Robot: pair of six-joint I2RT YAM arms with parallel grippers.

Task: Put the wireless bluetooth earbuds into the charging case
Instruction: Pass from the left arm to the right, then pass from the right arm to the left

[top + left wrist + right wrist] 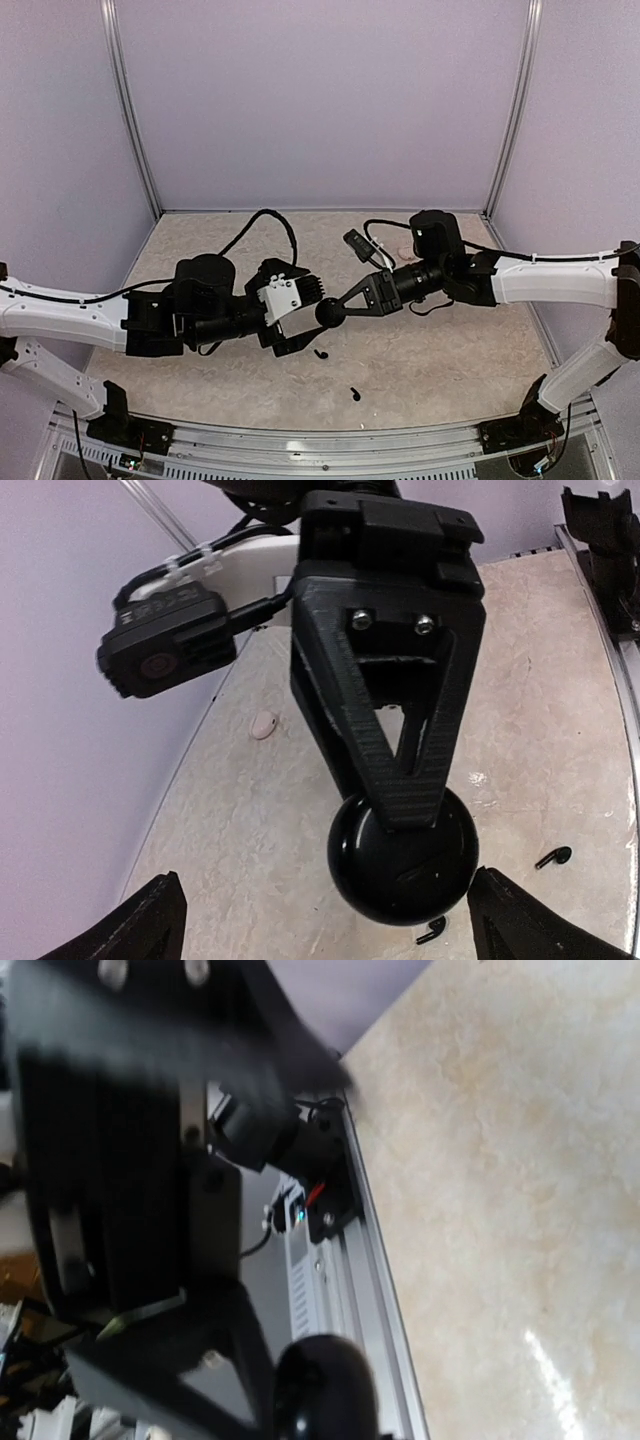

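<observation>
The round glossy black charging case point(329, 313) hangs in the air above the table's middle, its lid looking shut. My right gripper point(338, 310) is shut on it, one finger point(400, 730) lying across its top; the case also shows in the right wrist view point(325, 1390). My left gripper point(303, 316) is open and empty just left of the case, its fingertips wide on either side of the case point(405, 855) in the left wrist view. Two tiny black earbuds lie on the table below, one point(320, 353) point(432, 932) under the case and one point(354, 392) point(553, 857) nearer the front edge.
A small pale pink round object point(264, 724) lies on the table at the back, behind the right arm. Black cables point(262, 222) loop over the back of the table. The metal front rail point(360, 1290) runs along the near edge.
</observation>
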